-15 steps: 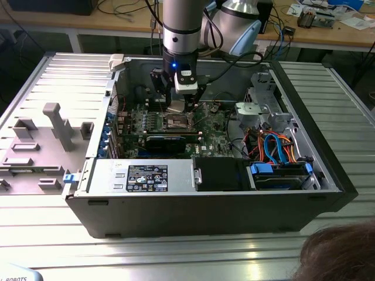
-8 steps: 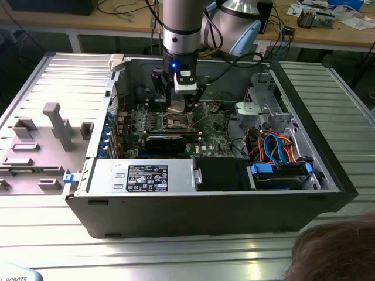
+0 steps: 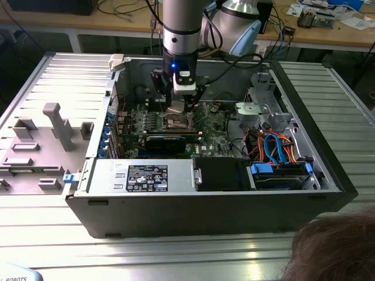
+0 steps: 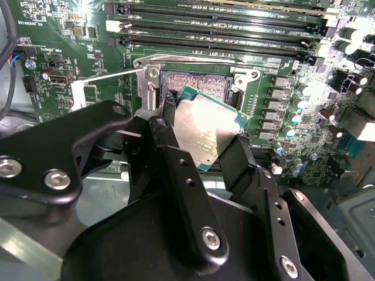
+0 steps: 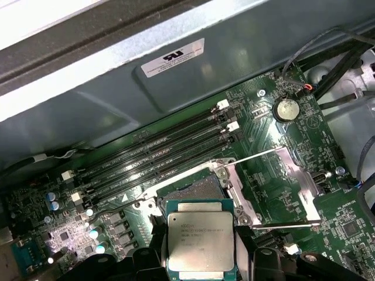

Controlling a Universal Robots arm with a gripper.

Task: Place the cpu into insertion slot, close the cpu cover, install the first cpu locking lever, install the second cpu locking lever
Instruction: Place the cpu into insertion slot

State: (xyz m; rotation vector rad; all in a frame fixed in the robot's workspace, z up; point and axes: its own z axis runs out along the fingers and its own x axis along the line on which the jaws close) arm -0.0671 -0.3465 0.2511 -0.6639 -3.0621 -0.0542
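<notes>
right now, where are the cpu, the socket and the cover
cpu (image 5: 201, 240): first wrist view, middle of its grey metal top.
socket (image 5: 193, 188): first wrist view, the bare pin field.
cover (image 5: 302, 184): first wrist view, outer rail of the swung-open frame.

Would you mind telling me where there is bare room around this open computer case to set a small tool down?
The ribbed table is bare in front of the case, and beside it at the exterior view's right. Inside is crowded: cables, the board, and the gripper holding the cpu at the insertion slot.
</notes>
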